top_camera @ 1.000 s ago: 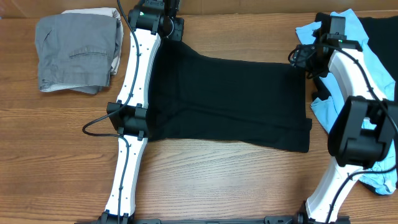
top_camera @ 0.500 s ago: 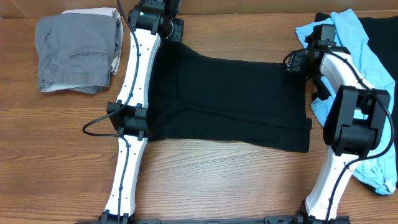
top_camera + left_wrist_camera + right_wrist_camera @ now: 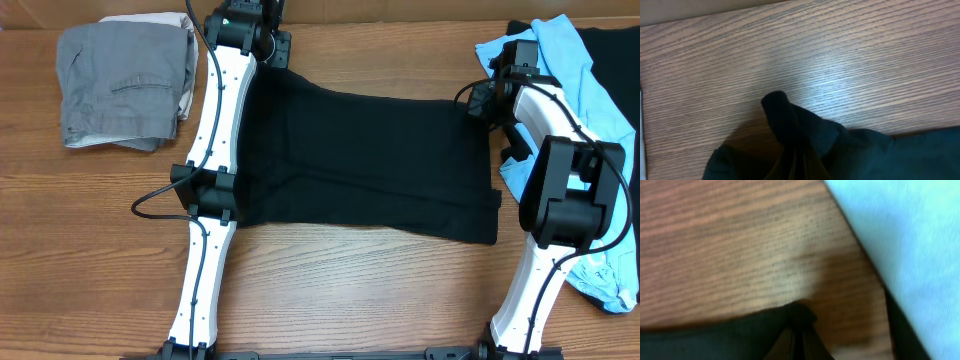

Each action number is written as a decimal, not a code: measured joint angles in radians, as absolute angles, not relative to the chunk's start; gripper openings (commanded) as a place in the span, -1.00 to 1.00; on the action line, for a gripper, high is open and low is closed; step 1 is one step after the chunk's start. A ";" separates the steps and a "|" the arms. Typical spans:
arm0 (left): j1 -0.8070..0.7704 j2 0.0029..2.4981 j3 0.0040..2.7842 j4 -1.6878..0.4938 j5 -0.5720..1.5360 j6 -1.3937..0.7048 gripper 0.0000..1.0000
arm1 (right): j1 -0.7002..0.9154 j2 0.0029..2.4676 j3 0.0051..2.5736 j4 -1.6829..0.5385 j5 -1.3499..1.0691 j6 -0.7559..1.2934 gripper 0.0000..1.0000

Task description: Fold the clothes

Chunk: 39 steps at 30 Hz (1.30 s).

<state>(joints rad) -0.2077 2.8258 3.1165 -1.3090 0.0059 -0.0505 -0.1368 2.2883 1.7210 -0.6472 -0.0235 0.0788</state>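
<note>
1. A wooden table [image 3: 330,290] is seen from above, with two white robot arms reaching from the 6 o'clock edge towards 12 o'clock.
2. Five garments are counted: three of the clothes to be folded, one pair of grey trousers [image 3: 125,85] and a whitish garment under them.
3. One black T-shirt [image 3: 370,165] is spread flat across the middle of the table, between the two arms.
4. One light blue tee [image 3: 570,60] lies crumpled at 3 o'clock, partly under the right arm.
5. A second black garment [image 3: 615,50] is seen at 2 o'clock, against the frame edge and touching the blue tee.
6. The grey trousers are folded in a pile at 10 o'clock, well apart from the black T-shirt.
7. The left gripper [image 3: 272,50] is placed at the shirt's 11 o'clock corner. Its jaws are closed, and in the left wrist view a peak of black cloth is gathered up between them, off the wood.
8. The right gripper [image 3: 483,100] is placed at the shirt's 1 o'clock corner, just beside the blue tee. Its jaws are closed; the right wrist view is blurred, but a tip of black cloth appears to be nipped between them.
</note>
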 measured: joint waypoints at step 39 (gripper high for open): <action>-0.208 2.653 2.838 -1.686 0.007 -0.046 -0.92 | -0.242 2.071 1.757 -1.389 -0.207 0.211 -0.92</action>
<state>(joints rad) -0.2077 2.6530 2.8380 -1.6863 0.0071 -0.0460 -0.2424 2.0712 1.7569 -1.3888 -0.2073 0.2111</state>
